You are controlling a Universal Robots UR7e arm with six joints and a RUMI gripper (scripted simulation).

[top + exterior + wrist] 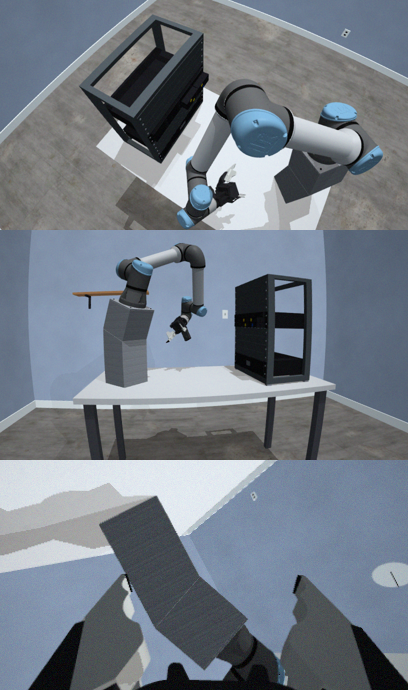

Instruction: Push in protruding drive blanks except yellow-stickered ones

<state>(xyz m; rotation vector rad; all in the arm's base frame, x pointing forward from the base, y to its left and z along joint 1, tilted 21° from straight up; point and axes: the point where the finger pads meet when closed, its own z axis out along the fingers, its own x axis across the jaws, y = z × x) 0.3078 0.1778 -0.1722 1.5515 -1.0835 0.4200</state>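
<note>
The dark open-frame rack (167, 75) (270, 330) stands upright at one end of the white table (257, 205) (200, 391). Its front faces my arm. In a middle row, drive blanks (192, 98) (248, 320) stick out of the front, and small yellow marks show on them. One more blank (204, 78) juts out further along the row. A low unit (248, 362) sits in the bottom bay. My gripper (235, 184) (178, 338) (211, 575) is open and empty. It hangs in the air well away from the rack front, and the wrist view faces the arm's pedestal, not the rack.
The grey pedestal (300, 182) (125, 344) (150, 560) of the arm stands at the other end of the table. A wooden wall shelf (97, 293) hangs behind it. The table edges lie close around the rack's foot.
</note>
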